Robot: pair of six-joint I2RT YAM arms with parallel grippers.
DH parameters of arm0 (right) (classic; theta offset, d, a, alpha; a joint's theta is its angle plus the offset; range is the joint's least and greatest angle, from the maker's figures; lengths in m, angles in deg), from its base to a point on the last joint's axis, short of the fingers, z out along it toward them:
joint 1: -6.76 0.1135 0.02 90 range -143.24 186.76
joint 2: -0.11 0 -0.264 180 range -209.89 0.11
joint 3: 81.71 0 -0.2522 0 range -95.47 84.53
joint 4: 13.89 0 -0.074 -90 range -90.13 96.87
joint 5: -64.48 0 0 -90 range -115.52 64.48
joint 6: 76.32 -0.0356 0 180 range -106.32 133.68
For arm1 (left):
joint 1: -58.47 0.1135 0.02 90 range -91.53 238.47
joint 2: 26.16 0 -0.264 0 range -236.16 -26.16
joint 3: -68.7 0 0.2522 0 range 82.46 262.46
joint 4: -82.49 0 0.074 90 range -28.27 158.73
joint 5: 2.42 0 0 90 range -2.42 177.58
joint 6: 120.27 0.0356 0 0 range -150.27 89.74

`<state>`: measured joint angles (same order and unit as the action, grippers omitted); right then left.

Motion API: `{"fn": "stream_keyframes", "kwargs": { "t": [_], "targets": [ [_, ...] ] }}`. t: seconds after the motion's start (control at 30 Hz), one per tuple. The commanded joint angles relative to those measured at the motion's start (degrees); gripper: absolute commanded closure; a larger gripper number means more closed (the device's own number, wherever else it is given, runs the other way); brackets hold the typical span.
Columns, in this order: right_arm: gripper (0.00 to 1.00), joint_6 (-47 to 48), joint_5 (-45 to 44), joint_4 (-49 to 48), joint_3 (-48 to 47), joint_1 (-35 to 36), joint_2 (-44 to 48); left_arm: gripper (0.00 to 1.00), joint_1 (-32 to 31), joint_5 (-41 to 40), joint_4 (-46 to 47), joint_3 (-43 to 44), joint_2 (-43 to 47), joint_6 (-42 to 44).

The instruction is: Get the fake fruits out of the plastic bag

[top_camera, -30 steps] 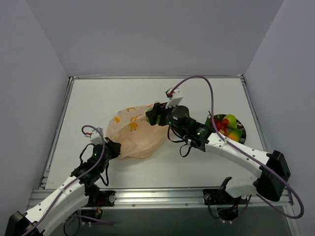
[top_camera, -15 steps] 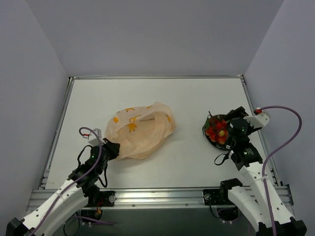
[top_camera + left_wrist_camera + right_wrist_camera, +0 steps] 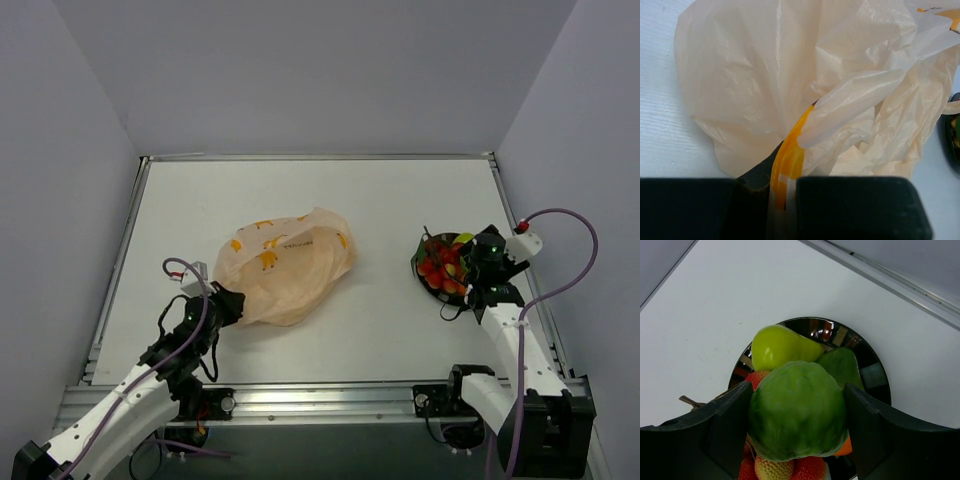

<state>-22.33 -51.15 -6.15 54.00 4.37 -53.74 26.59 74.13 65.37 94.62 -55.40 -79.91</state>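
The peach-orange plastic bag (image 3: 285, 265) lies crumpled left of the table's middle. My left gripper (image 3: 225, 303) is shut on its near edge. In the left wrist view an orange-yellow fold of the bag (image 3: 840, 100) is pinched between my left gripper's (image 3: 785, 200) jaws. My right gripper (image 3: 478, 262) is over the dark round plate (image 3: 420, 262). In the right wrist view my right gripper (image 3: 797, 390) is shut on a bumpy green fruit (image 3: 797, 422), just above the plate (image 3: 875, 375). A yellow-green fruit (image 3: 780, 346), a dark green fruit (image 3: 842, 365) and red strawberries (image 3: 810, 470) lie on the plate.
The table's raised metal rim (image 3: 510, 215) runs close behind the plate on the right. White tabletop (image 3: 390, 300) lies between bag and plate. Grey walls enclose the table on three sides.
My right arm has swung from the bag's mouth over to the plate, carrying the green fruit, and is still moving above the piled fruits. The left gripper keeps its hold on the bag.
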Motion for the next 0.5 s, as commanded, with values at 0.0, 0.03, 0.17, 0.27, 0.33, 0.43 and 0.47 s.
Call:
{"fn": "stream_keyframes", "kwargs": {
  "t": [0.0,0.03,0.17,0.27,0.33,0.43,0.47],
  "targets": [
    [0.68,-0.1,2.5,-4.6,1.2,-0.5,-1.4,0.97,-0.4,-0.1,0.9,1.9,-1.0,1.0],
    [0.68,0.0,2.9,-5.5,1.5,-0.5,-1.8,0.98,-0.4,-0.1,1.0,1.9,-1.2,1.0],
    [0.67,-0.1,3.0,-6.6,1.5,-0.9,-2.6,0.98,-0.4,-0.3,1.4,1.9,-1.9,1.1],
    [0.64,-0.8,2.5,-6.9,2.2,-0.9,-3.1,0.98,-0.4,-0.2,2.2,1.9,-2.9,1.2],
    [0.61,-1.5,2.2,-7.1,2.8,-0.9,-3.1,0.98,-0.4,-0.1,2.4,2.1,-3.7,1.2],
    [0.53,-2.0,2.1,-7.2,3.6,-1.0,-3.4,0.98,-0.4,0.0,2.4,2.0,-4.0,1.3],
    [0.50,-2.0,2.1,-7.2,3.7,-1.1,-3.5,0.98,-0.4,0.0,2.3,2.0,-4.1,1.3]
  ]
}}
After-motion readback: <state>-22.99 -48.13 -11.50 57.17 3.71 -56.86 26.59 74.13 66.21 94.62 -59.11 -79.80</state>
